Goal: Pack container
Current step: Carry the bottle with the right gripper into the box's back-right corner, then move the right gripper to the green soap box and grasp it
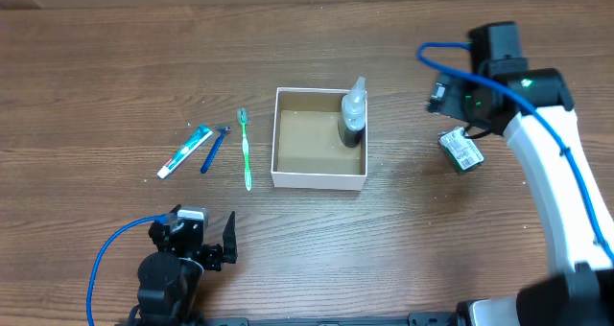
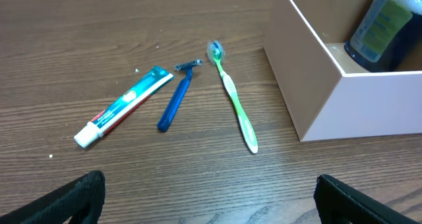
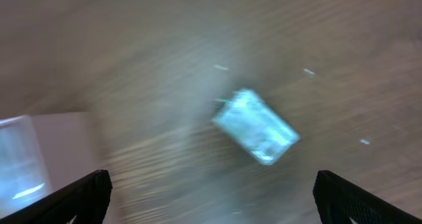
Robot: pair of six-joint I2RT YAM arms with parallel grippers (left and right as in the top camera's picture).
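Observation:
The container (image 1: 318,179) is a shallow square box with white walls and a brown inside, at the table's middle; its corner shows in the left wrist view (image 2: 310,85). A dark bottle with a clear cap (image 1: 353,115) stands in its far right corner and shows in the left wrist view (image 2: 379,33). A toothpaste tube (image 1: 184,151), a blue razor (image 1: 212,149) and a green toothbrush (image 1: 246,149) lie left of the box. A small green packet (image 1: 461,150) lies right of it, blurred in the right wrist view (image 3: 256,126). My left gripper (image 1: 203,240) is open near the front edge. My right gripper (image 1: 451,101) is open above the packet.
A blue cable (image 1: 451,62) loops off the right arm. The white right arm (image 1: 561,192) runs down the right side of the table. The table is brown wood.

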